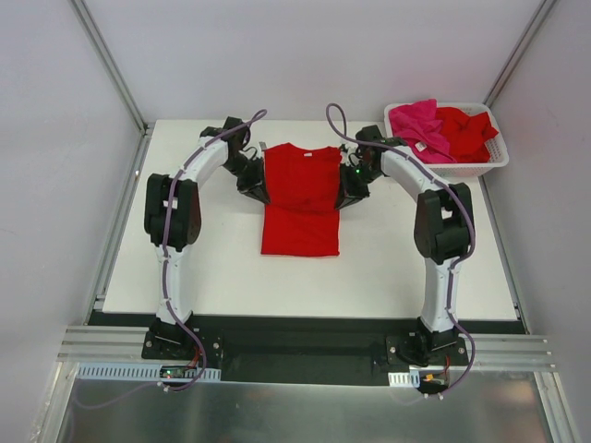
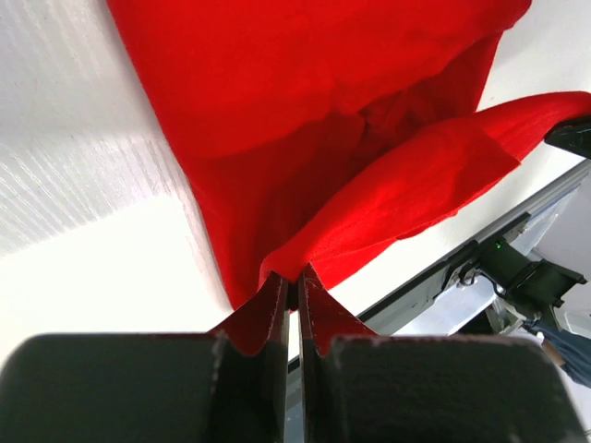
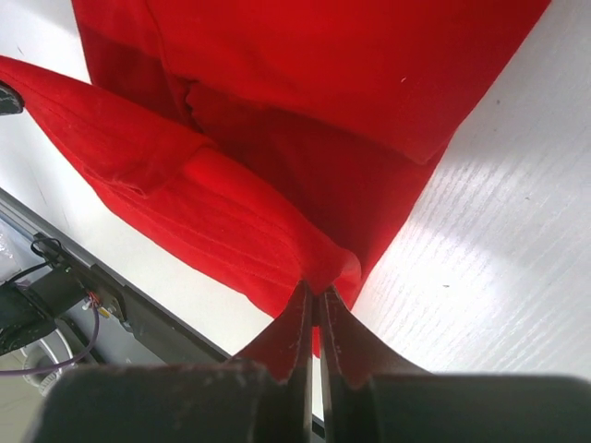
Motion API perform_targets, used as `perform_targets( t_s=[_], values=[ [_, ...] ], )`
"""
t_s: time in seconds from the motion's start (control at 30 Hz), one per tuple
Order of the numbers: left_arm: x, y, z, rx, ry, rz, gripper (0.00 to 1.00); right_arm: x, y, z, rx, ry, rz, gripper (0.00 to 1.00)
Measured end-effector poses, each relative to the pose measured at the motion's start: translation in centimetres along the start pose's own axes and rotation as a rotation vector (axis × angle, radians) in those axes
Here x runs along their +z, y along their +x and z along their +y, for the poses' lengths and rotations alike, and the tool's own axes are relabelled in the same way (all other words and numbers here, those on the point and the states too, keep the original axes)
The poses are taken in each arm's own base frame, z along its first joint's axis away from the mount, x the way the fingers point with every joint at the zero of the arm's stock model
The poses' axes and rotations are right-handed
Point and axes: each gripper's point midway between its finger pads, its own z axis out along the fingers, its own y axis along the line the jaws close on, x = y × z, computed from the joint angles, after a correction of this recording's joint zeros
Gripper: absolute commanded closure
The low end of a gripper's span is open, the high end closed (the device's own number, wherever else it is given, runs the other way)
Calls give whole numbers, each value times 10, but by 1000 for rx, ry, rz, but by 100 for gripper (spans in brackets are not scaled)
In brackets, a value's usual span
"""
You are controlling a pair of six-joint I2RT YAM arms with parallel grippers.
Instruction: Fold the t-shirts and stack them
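Both arms pinch a red t-shirt [image 1: 300, 198] lying on the table [image 1: 185, 268].
The left gripper [image 2: 294, 277] is clamped on its left side edge, the right gripper [image 3: 316, 291] on its right. The shirt lies between them, collar far, hem near, both arms equally close. The spare shirts [image 1: 434, 129] wait in the basket [image 1: 499, 159], far right.
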Motion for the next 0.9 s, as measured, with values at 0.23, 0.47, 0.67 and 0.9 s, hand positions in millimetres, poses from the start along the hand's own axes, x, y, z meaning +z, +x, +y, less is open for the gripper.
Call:
perform_targets(
  t_s=[0.23,0.47,0.67,0.9],
  values=[
    [14,0,8,-24,8,34,100,4,-2,-7,16,3,6,99],
    [16,-2,10,-30,15,38,100,2,-7,-9,22,-4,-3,99],
    [15,-4,8,-26,18,33,100,2,-15,-13,29,-12,-14,99],
    [19,-5,11,-19,16,36,1,10,-13,-18,46,-8,6,4]
  ],
)
